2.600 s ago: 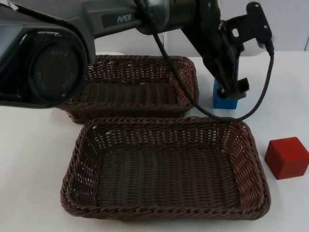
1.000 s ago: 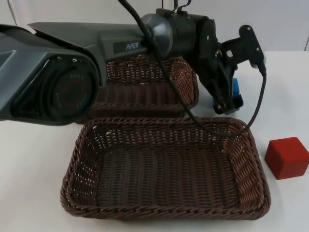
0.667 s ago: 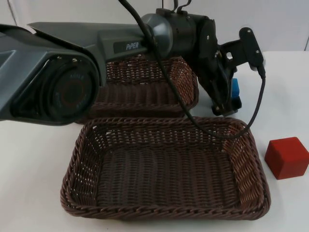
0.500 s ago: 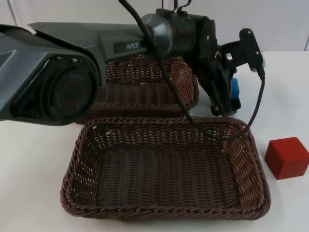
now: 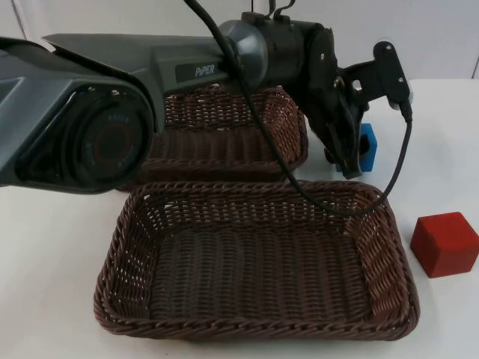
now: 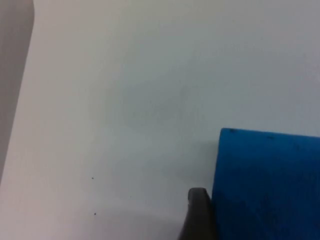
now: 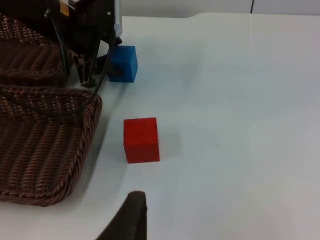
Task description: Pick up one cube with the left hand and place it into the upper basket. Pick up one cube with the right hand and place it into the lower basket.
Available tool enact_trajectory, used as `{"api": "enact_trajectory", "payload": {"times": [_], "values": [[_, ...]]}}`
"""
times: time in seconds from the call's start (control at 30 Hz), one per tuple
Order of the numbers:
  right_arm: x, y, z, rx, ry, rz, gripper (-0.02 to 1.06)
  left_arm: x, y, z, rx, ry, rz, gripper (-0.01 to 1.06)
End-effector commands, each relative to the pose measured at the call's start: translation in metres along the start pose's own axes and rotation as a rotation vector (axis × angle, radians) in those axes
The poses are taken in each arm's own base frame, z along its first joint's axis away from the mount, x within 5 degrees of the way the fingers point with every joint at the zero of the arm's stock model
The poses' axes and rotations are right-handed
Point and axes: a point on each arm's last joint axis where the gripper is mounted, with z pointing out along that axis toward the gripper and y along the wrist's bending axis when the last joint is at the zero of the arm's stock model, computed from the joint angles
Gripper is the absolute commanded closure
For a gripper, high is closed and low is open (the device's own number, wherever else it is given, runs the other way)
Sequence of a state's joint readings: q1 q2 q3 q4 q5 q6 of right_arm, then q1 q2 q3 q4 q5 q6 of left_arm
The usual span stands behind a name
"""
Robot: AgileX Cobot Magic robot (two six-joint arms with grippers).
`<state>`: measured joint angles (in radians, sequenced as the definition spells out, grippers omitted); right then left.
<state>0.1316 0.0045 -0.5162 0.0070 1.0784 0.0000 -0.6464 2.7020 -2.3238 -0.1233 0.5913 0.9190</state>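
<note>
Blue cube [image 5: 367, 144] still sits on the table, no higher than a second ago, at the left gripper [image 5: 350, 158] just off the upper basket's [image 5: 224, 134] right edge; carry-over comes next. Right gripper [image 7: 131, 215] waits, fingers' state unclear, near the red cube [image 7: 141, 139].

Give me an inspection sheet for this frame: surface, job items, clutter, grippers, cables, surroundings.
Surface: white table, a few tiny dark specks.
Job items: blue cube at the left gripper, right of the upper basket; red cube on the table right of the lower basket; both baskets hold nothing.
Clutter: nothing seen.
Grippers: left gripper at the blue cube, one fingertip against its side; right gripper waits above the table, short of the red cube.
Cables: nothing seen loose on the table.
Surroundings: grey partition wall.
</note>
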Motion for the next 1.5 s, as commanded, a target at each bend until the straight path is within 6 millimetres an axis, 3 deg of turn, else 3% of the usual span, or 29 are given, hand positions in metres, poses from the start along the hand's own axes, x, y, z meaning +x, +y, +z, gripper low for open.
{"api": "enact_trajectory", "payload": {"times": [0.0, 0.1, 0.5, 1.0, 1.33, 1.47], "values": [[0.001, 0.0, 0.0, 0.002, -0.003, -0.007, -0.01, -0.003, -0.001, 0.0, 0.003, -0.014, -0.014, 0.98], [0.001, 0.0, 0.0, 0.002, -0.003, -0.007, -0.01, -0.002, -0.001, 0.0, 0.001, -0.013, -0.011, 1.05], [0.001, 0.0, 0.0, 0.002, -0.003, -0.007, -0.01, -0.011, 0.007, -0.014, -0.016, -0.021, -0.004, 1.05], [0.001, 0.0, 0.0, 0.002, -0.003, -0.007, -0.01, -0.039, 0.031, -0.073, -0.031, -0.04, -0.002, 1.05], [0.001, 0.0, 0.0, 0.002, -0.003, -0.007, -0.01, -0.059, 0.052, -0.127, -0.11, -0.058, -0.044, 1.05], [0.001, 0.0, 0.0, 0.002, -0.003, -0.007, -0.01, -0.06, 0.055, -0.136, -0.106, -0.055, -0.076, 1.05]]}}
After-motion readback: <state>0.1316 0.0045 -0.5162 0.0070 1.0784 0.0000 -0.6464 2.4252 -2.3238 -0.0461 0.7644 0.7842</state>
